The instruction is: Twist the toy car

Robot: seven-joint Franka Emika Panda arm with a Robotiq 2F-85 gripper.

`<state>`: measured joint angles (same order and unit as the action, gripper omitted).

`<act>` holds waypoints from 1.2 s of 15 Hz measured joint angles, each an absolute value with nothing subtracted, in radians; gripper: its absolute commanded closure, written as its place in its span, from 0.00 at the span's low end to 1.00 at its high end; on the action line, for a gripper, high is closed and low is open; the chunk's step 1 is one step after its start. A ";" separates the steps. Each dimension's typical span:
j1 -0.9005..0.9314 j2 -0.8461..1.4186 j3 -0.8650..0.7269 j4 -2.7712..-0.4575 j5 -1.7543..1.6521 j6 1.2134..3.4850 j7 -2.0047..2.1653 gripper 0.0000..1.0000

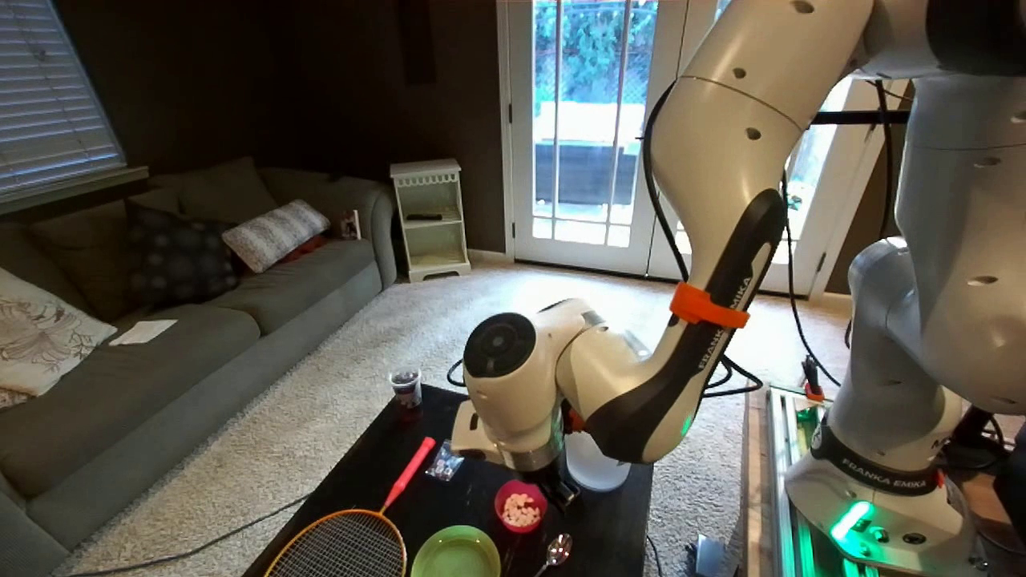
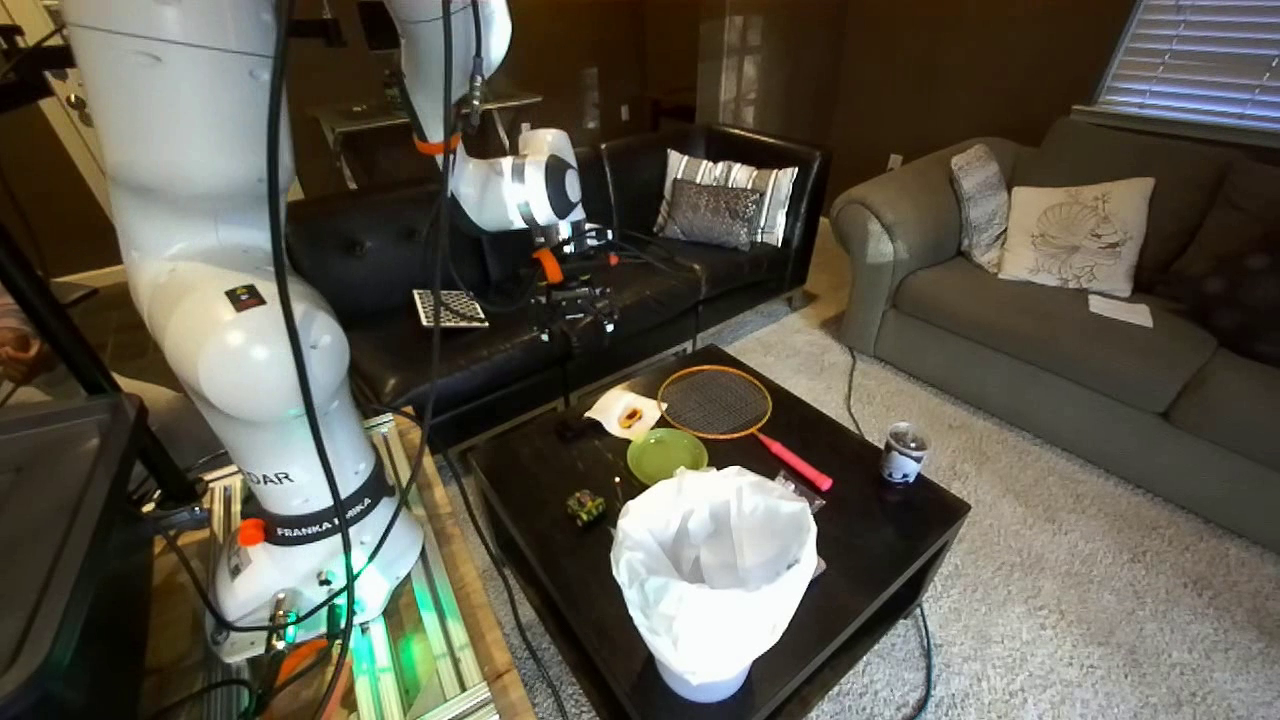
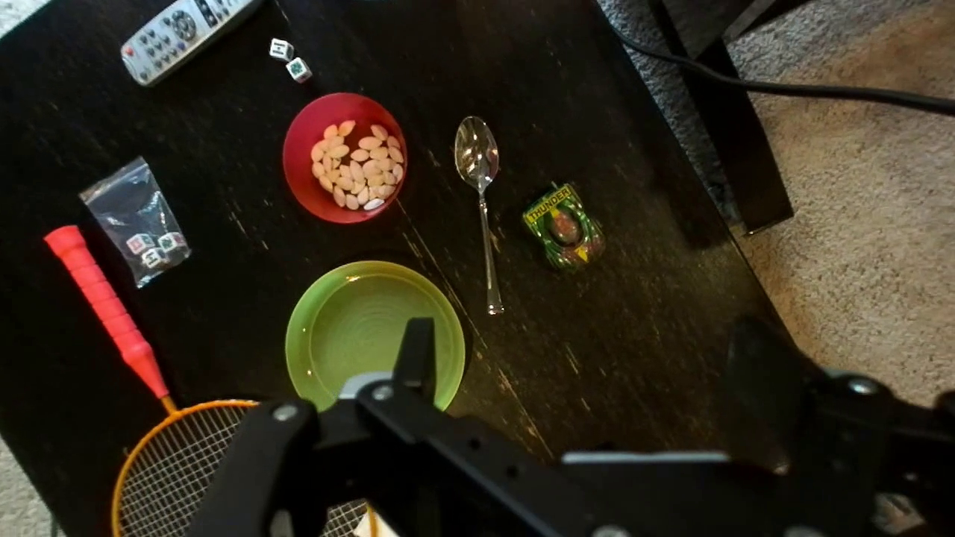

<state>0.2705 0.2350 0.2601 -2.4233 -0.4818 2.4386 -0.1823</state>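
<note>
The toy car appears to be the small green and red object (image 3: 565,226) with a yellow THUNDER label, lying on the dark table in the wrist view. It also shows in an exterior view (image 2: 586,507), near the table edge on the robot's side. I cannot make it out from the opposite camera. My gripper (image 3: 586,332) is open, its two fingers wide apart with nothing between them. It hangs well above the table in an exterior view (image 2: 578,328), and it shows partly from behind the arm too (image 1: 561,493). It is apart from the toy car.
A spoon (image 3: 486,216) lies beside the toy car. A green plate (image 3: 343,328), a pink bowl (image 3: 302,160) of white pieces, a badminton racket (image 3: 112,306), a bag (image 3: 138,212) and a remote (image 3: 175,37) are nearby. A lined white bin (image 2: 700,590) stands on the table.
</note>
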 measured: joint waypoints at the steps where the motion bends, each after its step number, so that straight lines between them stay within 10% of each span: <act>1: 0.276 0.259 0.258 -2.415 -0.501 2.445 -0.182 0.00; 18: 0.323 0.506 0.254 -2.368 -0.549 2.532 -0.321 0.00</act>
